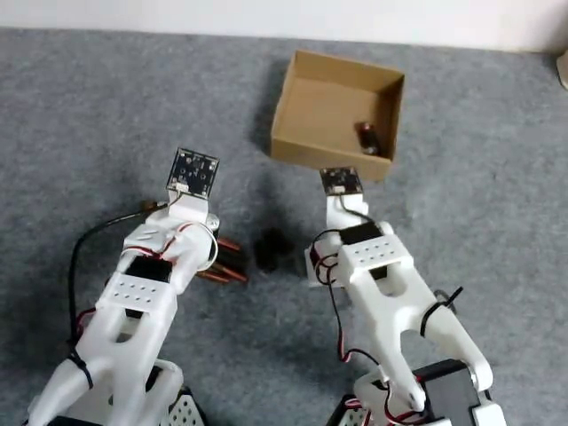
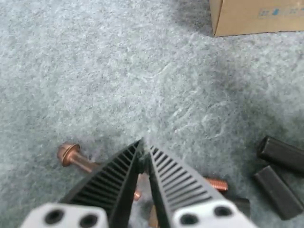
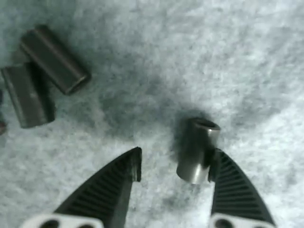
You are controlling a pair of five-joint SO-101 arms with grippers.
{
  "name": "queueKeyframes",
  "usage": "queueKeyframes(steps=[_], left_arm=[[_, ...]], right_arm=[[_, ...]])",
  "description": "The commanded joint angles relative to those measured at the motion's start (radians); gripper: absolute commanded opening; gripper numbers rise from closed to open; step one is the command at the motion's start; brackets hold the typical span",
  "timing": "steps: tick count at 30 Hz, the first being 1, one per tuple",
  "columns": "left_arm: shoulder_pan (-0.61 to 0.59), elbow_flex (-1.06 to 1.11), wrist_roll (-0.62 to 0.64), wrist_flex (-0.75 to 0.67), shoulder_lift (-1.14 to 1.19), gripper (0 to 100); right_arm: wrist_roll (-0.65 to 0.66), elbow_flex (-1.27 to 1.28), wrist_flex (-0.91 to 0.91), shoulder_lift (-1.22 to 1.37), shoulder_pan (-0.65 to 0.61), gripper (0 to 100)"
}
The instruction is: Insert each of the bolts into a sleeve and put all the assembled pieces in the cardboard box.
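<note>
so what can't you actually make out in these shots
High view: the piece in the box is too small to identify.
Left wrist view: the shut left jaws cover parts of the bolts, so their count is unclear.
Left wrist view: the sleeves run off the picture's edge.
High view: the same sleeves are a dark blur between the arms, and cannot be counted.

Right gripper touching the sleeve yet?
Cannot tell. Right wrist view: the sleeve meets one finger with no gap, yet that finger may hover above it; the other is clear.
</note>
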Motion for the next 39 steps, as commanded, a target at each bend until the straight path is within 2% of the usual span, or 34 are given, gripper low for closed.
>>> queueKeyframes(steps=[1, 6, 12, 22, 29, 32, 39], left_arm=[[0.01, -0.045, 0.008, -0.023, -0.005, 1], [0.01, -0.045, 0.008, -0.023, -0.005, 1], [0.01, -0.045, 0.008, -0.023, -0.005, 1], [0.01, -0.045, 0.008, -0.023, -0.007, 1], [0.008, -0.045, 0.008, -0.023, -0.007, 1], [0.008, -0.045, 0.008, -0.023, -0.007, 1], [0.004, -0.053, 0.008, -0.023, -0.007, 1]], right_arm=[[-0.015, -0.012, 0.008, -0.004, -0.01, 20.5], [-0.012, 0.047, -0.097, 0.074, 0.004, 20.5], [-0.012, 0.053, -0.108, 0.18, 0.054, 20.2], [-0.015, 0.051, -0.159, 0.185, 0.058, 19.7], [-0.018, 0.053, -0.186, 0.185, 0.124, 8.9], [-0.018, 0.053, -0.186, 0.191, 0.143, 0.2], [-0.014, 0.053, -0.176, 0.174, 0.147, 0.3]])
